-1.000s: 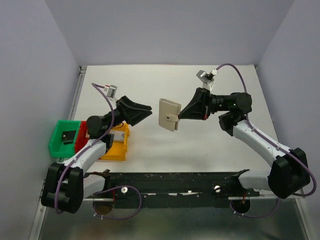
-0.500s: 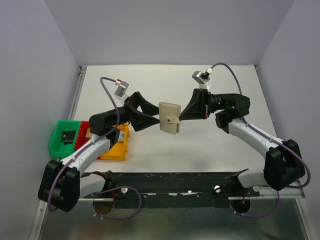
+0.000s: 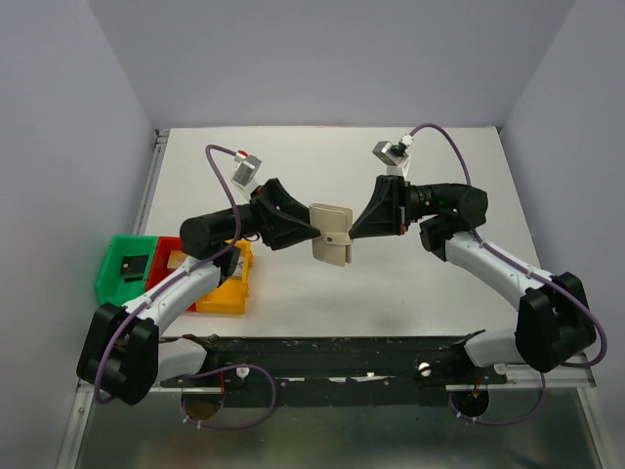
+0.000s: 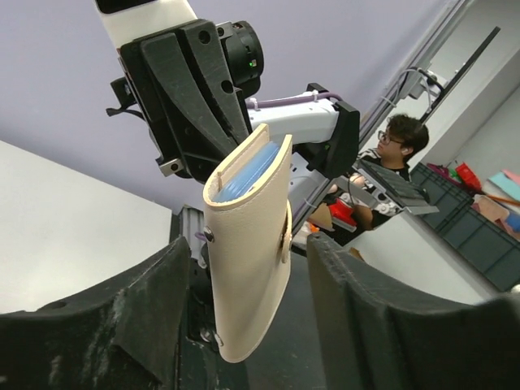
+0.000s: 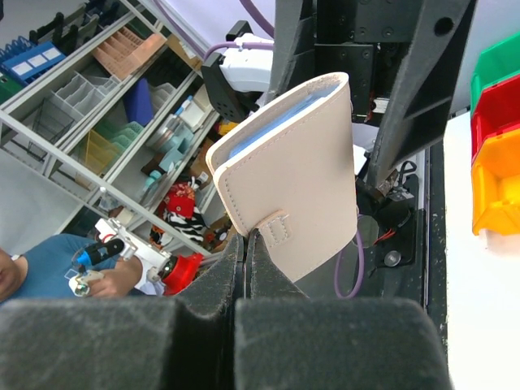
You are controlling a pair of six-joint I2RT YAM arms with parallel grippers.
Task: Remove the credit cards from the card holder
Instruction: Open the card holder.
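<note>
We are holding the card holder (image 3: 332,249) up off the table (image 3: 410,283), between our two pincers, which are facing each other. Our right pincer (image 3: 350,234) is pressing its fingers (image 5: 211,292) together on one edge of the holder. In the right wrist view they are pinching it just beside the little strap (image 5: 275,227). From that grip the holder is standing out ahead of the fingertips, folded shut, with its pale outer skin towards the camera and a strip of light-blue lining showing at its far edge.

Our left pincer (image 3: 314,233) is standing with its jaws apart, one finger (image 4: 146,317) on each side of the holder. In the left wrist view the holder (image 4: 248,268) is hanging between the two fingers, and a gap is showing on both sides. We cannot tell whether either finger is touching it.

We cannot tell whether any cards are sitting inside.

Well behind the left pincer, beside its arm, the green bin (image 3: 117,278), red bin (image 3: 161,256) and yellow bin (image 3: 225,291) are sitting in a row on the table. A small dark flat piece (image 3: 130,264) is lying in the green one.
</note>
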